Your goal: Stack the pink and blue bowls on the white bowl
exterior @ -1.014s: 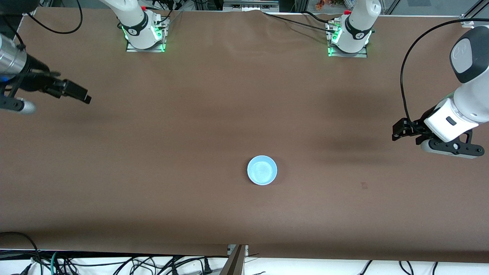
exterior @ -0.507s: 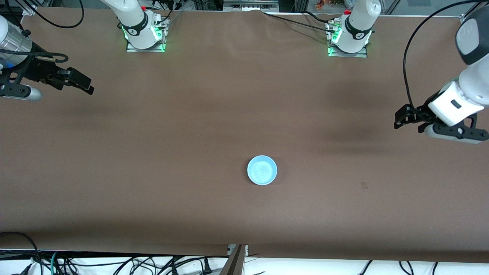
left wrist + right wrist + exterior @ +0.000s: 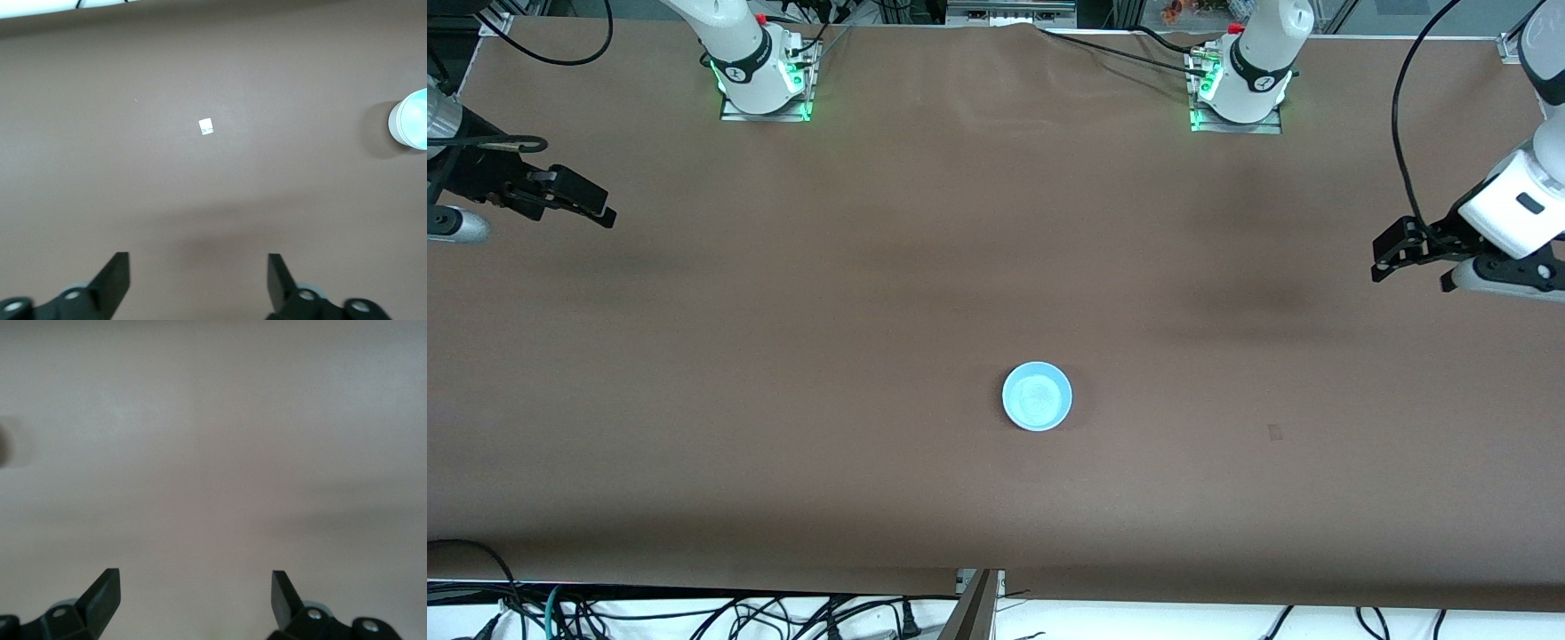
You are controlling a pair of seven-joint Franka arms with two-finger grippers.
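Looking down on the blue bowl (image 3: pixel 1037 396), sitting alone near the middle of the worktop (image 3: pixel 800 338), nearer the front camera than either base. Seen from the left wrist view as a blue rim over a pale white wall (image 3: pixel 395 127), so probably nested on the white bowl. No pink showing anywhere; cannot tell whether tucked in between or missing.

Over at the left arm's end of the worktop, hovering with the left tool (image 3: pixel 1385 258), fingers spread wide and nothing between them. Same story at the right arm's end with the right tool (image 3: pixel 605 212): spread wide, empty, high over bare brown surface. Both well apart from the stack.

Now for the hazards. Judging the job close to done, so mostly a matter of not spoiling it. Sweeping back low across the middle with either tool would clip the rim and send glossy bowls skating or tipping apart. Seating unconfirmed too: with a bowl cocked inside another, any knock to the worktop could rattle it loose. Reaching in again to check for pink means pinching a thin, slick rim, with an easy slip and a dropped bowl. Also worth noting a small pale scrap (image 3: pixel 205 126) lying on the worktop between left tool and stack; harmless there, but no target.
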